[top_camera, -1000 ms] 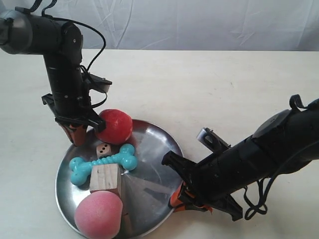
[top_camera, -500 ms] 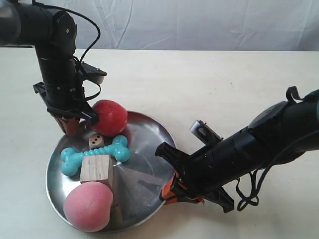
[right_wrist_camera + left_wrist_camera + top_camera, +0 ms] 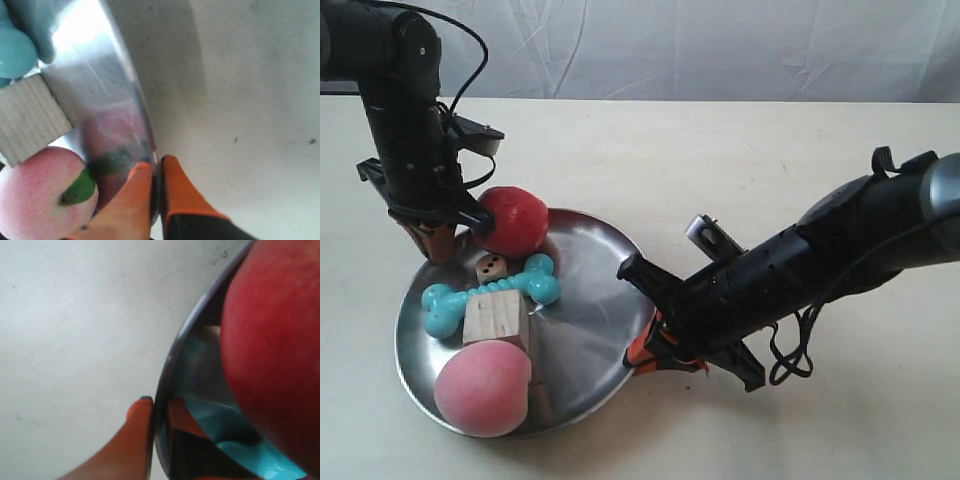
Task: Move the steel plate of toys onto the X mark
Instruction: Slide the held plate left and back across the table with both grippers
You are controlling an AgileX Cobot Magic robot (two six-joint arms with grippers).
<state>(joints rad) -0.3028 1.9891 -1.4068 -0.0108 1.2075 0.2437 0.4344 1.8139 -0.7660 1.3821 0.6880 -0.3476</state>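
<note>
The steel plate (image 3: 605, 300) holds the red apple (image 3: 512, 221), brown die (image 3: 491, 266), turquoise bone (image 3: 490, 291), wooden block (image 3: 495, 318) and pink peach (image 3: 482, 388). My left gripper (image 3: 432, 242), on the arm at the exterior view's left, is shut on the rim beside the apple (image 3: 275, 350); the left gripper (image 3: 156, 412) has one finger outside the plate (image 3: 197, 320) and one inside. My right gripper (image 3: 646, 350) is shut on the opposite rim, and the right gripper (image 3: 155, 167) pinches the plate (image 3: 100, 75) near the peach (image 3: 35, 195). A faint dark scribble (image 3: 219, 257) lies by the rim; I cannot tell whether it is the X mark.
Pale tabletop (image 3: 740, 170) surrounds the plate, and a white cloth backdrop (image 3: 720, 45) hangs behind its far edge. Black cables trail from both arms. The plate's near rim sits close to the exterior view's lower edge.
Both arms have carried the plate and its toys toward the exterior view's left and slightly farther back. Both grips on the rim are unchanged.
</note>
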